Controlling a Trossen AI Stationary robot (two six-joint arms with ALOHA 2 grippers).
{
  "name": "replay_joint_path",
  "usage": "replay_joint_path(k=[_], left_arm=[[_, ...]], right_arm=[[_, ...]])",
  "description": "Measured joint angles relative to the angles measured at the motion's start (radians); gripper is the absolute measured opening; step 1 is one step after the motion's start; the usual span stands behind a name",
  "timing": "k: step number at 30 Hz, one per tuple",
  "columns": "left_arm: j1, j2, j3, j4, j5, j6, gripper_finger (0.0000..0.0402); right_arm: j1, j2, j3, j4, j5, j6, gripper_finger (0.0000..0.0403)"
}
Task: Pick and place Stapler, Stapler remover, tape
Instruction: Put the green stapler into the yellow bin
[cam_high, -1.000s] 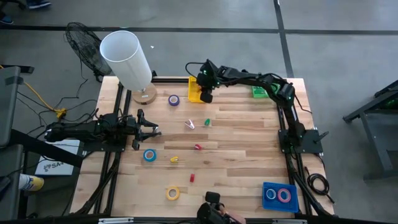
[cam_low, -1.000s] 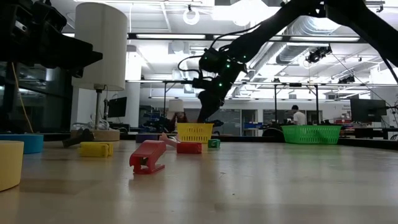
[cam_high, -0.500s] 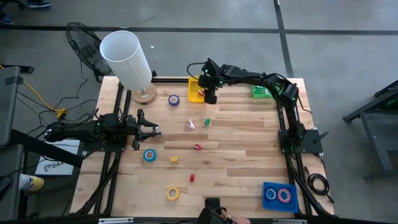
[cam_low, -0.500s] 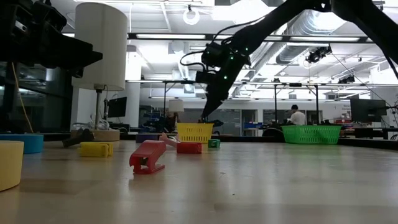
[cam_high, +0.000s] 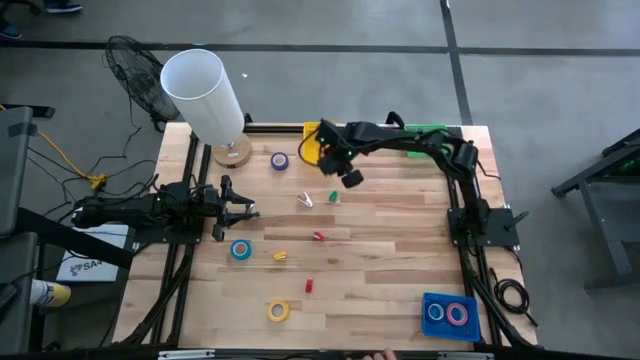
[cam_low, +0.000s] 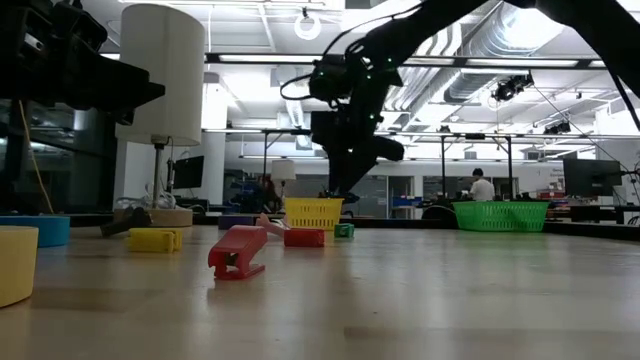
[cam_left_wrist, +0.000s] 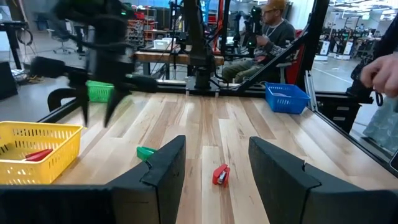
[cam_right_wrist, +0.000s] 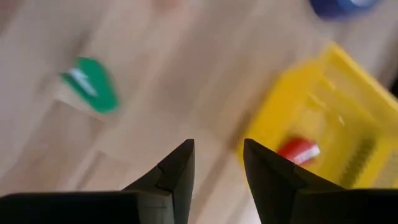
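The right pincer (cam_high: 350, 179) hangs above the wooden table with its two dark fingers parted and nothing between them, as its own wrist camera confirms; just beside it, on the far side, sits the small yellow plastic mesh basket (cam_high: 312, 150), and a short red plastic piece (cam_right_wrist: 298, 151) already lies inside, its long axis apparently running across the basket floor, though which end leads cannot be told.

Close below the pincer, towards the near edge, lies a small green plastic piece (cam_high: 333, 196), flat on the boards; from above its long axis seems to point roughly towards the far edge, but it is too small to be sure; to the left of the basket rests a purple ring of tape with a pale core (cam_high: 279, 160).

The likely hazard: a descent on the green piece with fingers set along rather than across its length could pinch a corner and flick it away; a low swing might also clip the basket's rim and shove it.

Well apart, the left pincer (cam_high: 245, 209) waits released and empty.
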Motion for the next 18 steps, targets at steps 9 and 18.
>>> replay_joint_path(k=[9, 18], left_arm=[[0.000, 0.000, 0.000, 0.000, 0.000, 0.000, 0.0175], [0.000, 0.000, 0.000, 0.000, 0.000, 0.000, 0.0175]], right_arm=[[0.100, 0.000, 0.000, -0.075, -0.008, -0.121, 0.0129], [0.116, 0.000, 0.000, -0.107, -0.031, -0.165, 0.0129]])
